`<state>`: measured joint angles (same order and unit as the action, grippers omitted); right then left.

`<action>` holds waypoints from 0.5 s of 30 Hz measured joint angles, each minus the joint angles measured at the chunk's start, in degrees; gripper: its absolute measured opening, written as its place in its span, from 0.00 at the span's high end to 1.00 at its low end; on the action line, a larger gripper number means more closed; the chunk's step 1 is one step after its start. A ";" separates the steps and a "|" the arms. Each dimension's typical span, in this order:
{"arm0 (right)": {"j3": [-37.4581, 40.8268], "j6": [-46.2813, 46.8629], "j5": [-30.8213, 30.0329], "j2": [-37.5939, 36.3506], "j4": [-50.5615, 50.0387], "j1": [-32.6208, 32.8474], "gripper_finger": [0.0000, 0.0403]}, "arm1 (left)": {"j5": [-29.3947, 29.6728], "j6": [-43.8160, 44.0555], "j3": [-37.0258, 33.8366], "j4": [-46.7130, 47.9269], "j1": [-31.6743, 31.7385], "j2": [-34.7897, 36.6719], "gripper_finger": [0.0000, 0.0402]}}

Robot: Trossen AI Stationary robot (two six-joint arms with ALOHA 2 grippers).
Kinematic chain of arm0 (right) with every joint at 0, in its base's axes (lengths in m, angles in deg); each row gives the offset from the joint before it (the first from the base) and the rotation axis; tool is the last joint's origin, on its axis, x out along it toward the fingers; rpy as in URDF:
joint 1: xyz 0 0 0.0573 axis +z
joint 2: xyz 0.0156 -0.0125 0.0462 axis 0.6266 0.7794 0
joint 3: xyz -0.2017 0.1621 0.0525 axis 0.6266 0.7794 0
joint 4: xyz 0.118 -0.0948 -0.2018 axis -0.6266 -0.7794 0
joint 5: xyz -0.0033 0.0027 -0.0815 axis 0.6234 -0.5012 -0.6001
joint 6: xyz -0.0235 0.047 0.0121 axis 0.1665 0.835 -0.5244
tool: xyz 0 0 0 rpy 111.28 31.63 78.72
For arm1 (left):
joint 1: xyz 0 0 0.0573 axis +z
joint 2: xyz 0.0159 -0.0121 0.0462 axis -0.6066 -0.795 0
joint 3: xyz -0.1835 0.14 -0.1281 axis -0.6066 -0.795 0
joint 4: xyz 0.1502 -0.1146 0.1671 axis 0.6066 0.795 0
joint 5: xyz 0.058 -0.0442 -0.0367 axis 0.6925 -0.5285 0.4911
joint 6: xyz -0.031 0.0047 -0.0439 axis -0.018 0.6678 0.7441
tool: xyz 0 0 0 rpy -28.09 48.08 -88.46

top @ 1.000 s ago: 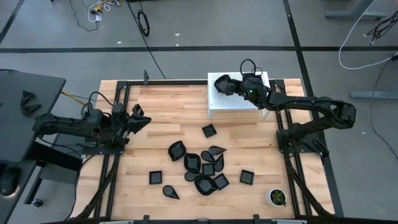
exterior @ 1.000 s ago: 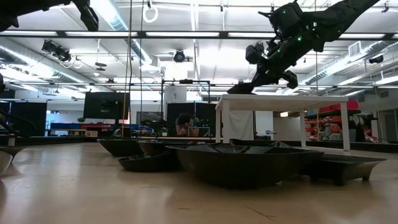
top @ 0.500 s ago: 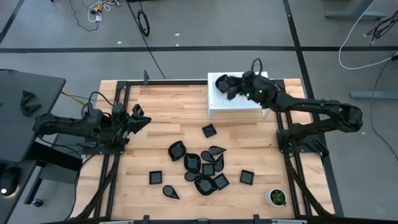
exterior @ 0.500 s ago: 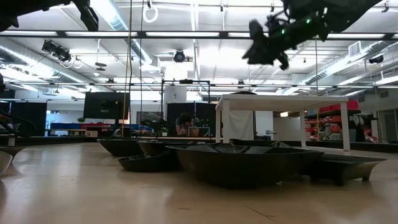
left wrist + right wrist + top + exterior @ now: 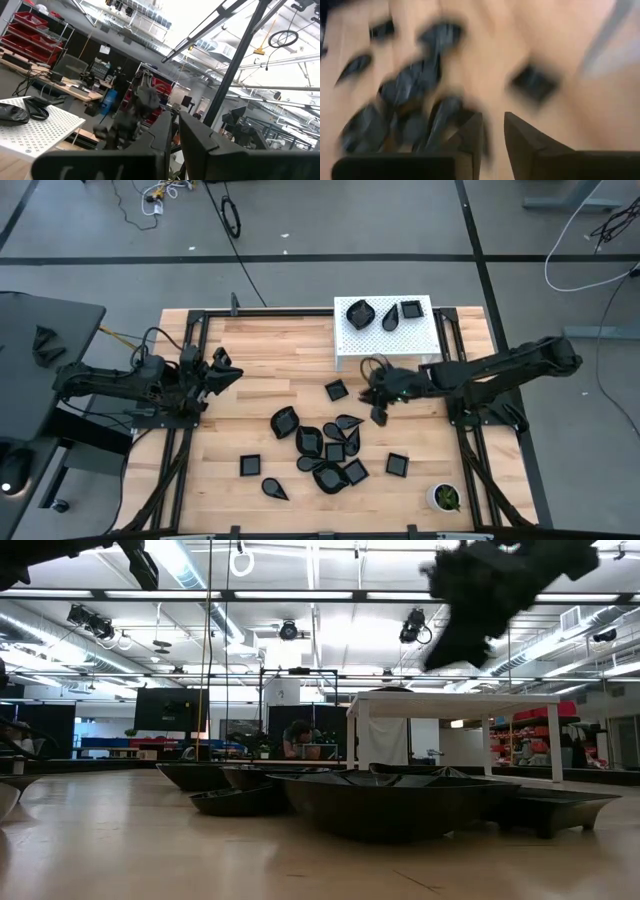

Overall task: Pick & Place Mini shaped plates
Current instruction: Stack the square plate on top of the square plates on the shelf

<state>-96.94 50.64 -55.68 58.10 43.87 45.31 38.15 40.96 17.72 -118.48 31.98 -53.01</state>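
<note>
Several mini shaped plates, glossy black, lie in a loose cluster (image 5: 330, 448) on the middle of the wooden table. Single ones lie around it, among them a square plate (image 5: 337, 390). More plates (image 5: 360, 313) rest on a white perforated stand (image 5: 385, 340) at the far edge. My right gripper (image 5: 376, 405) hangs open above the table between the stand and the cluster, tipped downward, with nothing between its fingers (image 5: 493, 122). My left gripper (image 5: 232, 368) waits at the table's left edge, shut (image 5: 175, 125) and holding nothing.
A small white cup with green contents (image 5: 443, 497) stands near the front right corner. Black frame rails (image 5: 190, 430) run along the table's left and right sides. In the low view the stand (image 5: 450, 705) rises behind the plates (image 5: 400, 802).
My right gripper has let go of a plate on the white stand and risen a little. It has then swung fast toward the table's near edge, tipping downward, and now hangs beside the cluster. The plate stays on the stand.
</note>
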 joint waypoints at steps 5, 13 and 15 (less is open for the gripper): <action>0.00 15.52 10.51 0.02 -14.03 2.93 0.78 | -0.01 -0.01 -0.01 -0.03 0.02 0.00 0.90; 0.00 21.53 15.20 0.09 -33.14 8.81 0.68 | -0.01 -0.01 -0.01 -0.01 0.00 0.00 0.90; 0.02 21.40 16.13 0.09 -35.27 9.79 0.67 | -0.01 0.01 0.01 -0.01 0.00 0.00 0.90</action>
<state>-96.92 72.04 -39.55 58.19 8.60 55.11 38.14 40.96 17.73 -118.50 31.98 -53.01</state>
